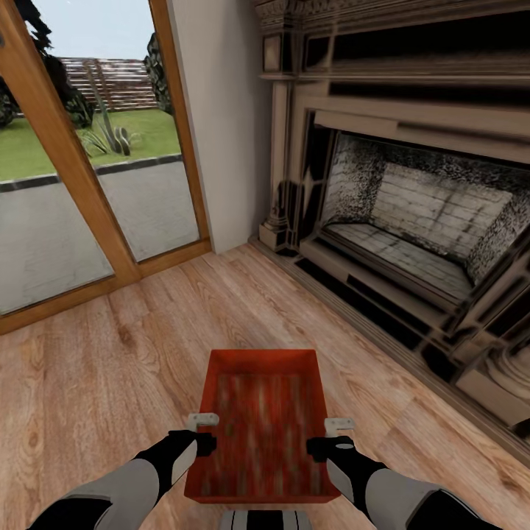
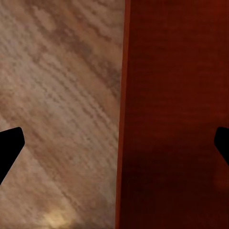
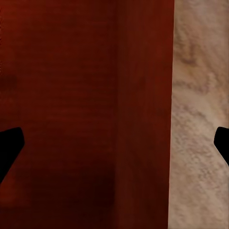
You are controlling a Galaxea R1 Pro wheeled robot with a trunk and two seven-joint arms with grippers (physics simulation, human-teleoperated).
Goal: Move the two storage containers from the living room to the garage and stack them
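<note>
Orange-red plastic, centre of my head view: one storage container (image 1: pixel 265 427) rests on the wood plank floor (image 1: pixel 110 383) before the fireplace (image 1: pixel 412 221), long axis running straight away from me, glass door (image 1: pixel 81 147) to the left. My left gripper (image 1: pixel 204 433) brackets its left wall, my right gripper (image 1: pixel 338 436) its right, equally near. Each wrist view (unlike the head's) shows fingertips spread wide astride a wall, gripping nothing.

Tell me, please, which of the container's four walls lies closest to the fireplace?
The far short wall of the storage container, opposite the left gripper and right gripper, which straddle the long side walls.
</note>
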